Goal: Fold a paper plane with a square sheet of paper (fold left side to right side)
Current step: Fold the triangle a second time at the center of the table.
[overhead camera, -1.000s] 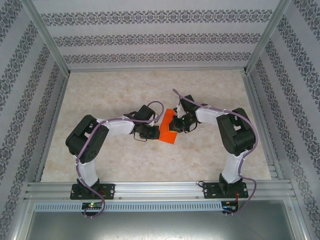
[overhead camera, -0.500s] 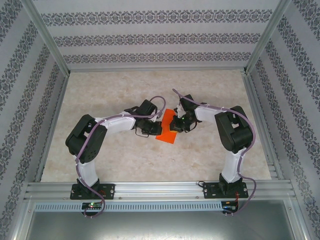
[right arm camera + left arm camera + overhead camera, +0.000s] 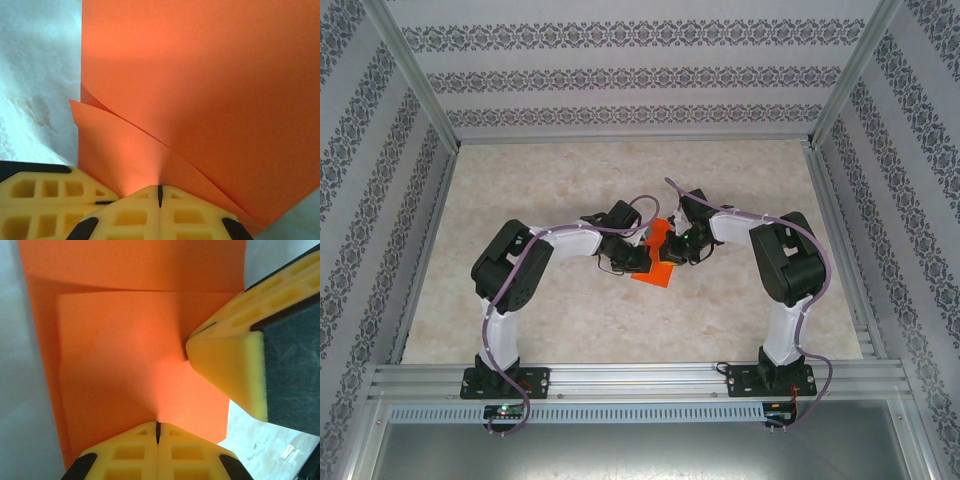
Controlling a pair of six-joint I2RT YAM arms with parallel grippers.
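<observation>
Against half a second before, the left arm had swung its elbow inward and carried the left gripper (image 3: 638, 256) rightward, close against the right gripper (image 3: 672, 250). The left side of the thin, bright orange square sheet of paper (image 3: 654, 272) had risen off the pale marbled worktop (image 3: 560, 320) into a raised flap between them. The sheet's near corner lay flat at mid-worktop, as before, and the right arm had barely shifted. The overhead view hid both sets of jaws behind wrists and cable. The left wrist view showed the left jaws clenched on the sheet's edge, with creases crossing the orange above and the right gripper's yellow finger (image 3: 227, 372) pressing in from the right. The right wrist view showed the right jaws clenched on the edge of a curling layer, with a second layer behind it.
</observation>
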